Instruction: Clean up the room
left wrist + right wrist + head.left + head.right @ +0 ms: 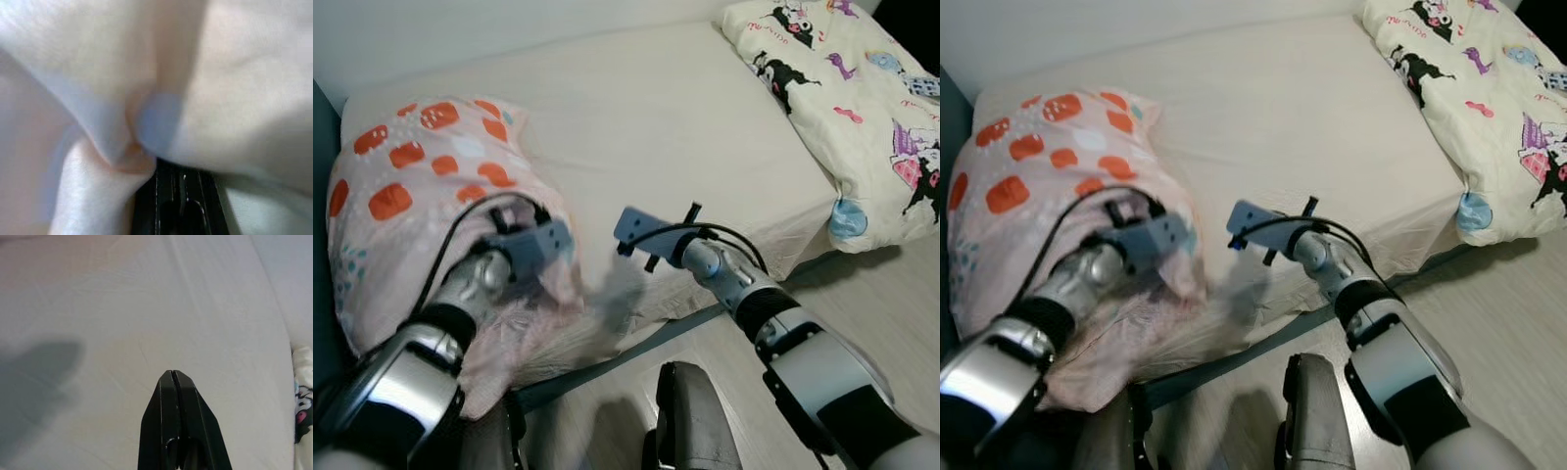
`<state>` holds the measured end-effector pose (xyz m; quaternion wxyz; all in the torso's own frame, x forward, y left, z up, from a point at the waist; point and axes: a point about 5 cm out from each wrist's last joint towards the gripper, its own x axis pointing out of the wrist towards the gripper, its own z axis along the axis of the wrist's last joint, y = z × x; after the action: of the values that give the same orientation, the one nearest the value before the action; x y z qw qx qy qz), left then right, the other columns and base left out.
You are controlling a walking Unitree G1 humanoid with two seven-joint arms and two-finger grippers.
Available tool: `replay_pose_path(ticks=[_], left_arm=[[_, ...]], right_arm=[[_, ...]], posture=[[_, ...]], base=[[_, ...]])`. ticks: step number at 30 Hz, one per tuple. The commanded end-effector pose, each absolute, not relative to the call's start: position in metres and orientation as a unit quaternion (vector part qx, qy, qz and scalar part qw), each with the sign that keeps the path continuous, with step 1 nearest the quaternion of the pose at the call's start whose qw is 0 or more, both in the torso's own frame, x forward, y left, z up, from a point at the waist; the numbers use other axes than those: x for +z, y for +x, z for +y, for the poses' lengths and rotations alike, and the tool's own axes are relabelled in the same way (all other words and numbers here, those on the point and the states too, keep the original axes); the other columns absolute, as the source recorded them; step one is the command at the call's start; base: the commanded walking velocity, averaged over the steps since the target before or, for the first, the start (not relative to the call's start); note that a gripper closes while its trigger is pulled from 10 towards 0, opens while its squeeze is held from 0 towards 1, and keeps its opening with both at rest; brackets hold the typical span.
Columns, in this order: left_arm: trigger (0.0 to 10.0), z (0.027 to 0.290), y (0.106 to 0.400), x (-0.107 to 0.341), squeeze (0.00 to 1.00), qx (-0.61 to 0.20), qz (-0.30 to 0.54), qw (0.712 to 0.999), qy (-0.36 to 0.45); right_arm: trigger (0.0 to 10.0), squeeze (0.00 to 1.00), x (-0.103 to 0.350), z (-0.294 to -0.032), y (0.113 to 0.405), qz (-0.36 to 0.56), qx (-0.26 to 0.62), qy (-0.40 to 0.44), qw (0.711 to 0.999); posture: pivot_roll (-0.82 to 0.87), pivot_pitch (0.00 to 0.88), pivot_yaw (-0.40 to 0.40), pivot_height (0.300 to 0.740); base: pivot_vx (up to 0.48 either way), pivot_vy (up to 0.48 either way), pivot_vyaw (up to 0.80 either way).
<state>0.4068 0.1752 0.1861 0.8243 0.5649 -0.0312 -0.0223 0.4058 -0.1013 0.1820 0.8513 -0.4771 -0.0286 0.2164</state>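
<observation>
the pillow (pixel 421 186), pink with orange patches, lies at the bed's (pixel 675 127) left end, its lower edge hanging over the bed's near side. the left gripper (pixel 146 164) is clamped on a fold of the pillow's fabric, which bunches around its black fingers (pixel 178 200). the right gripper (pixel 172 377), fingers pressed together on nothing, hovers over the bare sheet near the bed's front edge, just beside the pillow. a cartoon-print quilt (pixel 847 98) lies at the bed's right end, well apart from both.
</observation>
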Motion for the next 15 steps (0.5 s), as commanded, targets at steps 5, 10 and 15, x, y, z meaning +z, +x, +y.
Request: replay_pose_path(ticks=[5, 10, 15], left_arm=[[10.0, 0.197, 0.411, 0.206, 0.00, 0.033, -0.039, 0.811, 0.583], [10.0, 0.196, 0.411, 0.208, 0.00, 0.032, -0.049, 0.806, 0.588], [10.0, 0.192, 0.399, 0.169, 0.00, -0.096, 0.005, 0.839, 0.536]], right_arm=[[10.0, 0.00, 0.175, -0.097, 0.402, -0.033, 0.233, -0.437, 0.868], [10.0, 0.00, 0.165, -0.086, 0.395, -0.042, 0.266, -0.421, 0.866], [10.0, 0.00, 0.156, -0.076, 0.388, -0.052, 0.291, -0.392, 0.871]], posture=[[0.00, 0.326, -0.087, 0.567], [-0.01, 0.327, -0.077, 0.567], [0.00, 0.327, -0.067, 0.567]], base=[[0.000, 0.000, 0.00], [0.000, 0.000, 0.00], [0.000, 0.000, 0.00]])
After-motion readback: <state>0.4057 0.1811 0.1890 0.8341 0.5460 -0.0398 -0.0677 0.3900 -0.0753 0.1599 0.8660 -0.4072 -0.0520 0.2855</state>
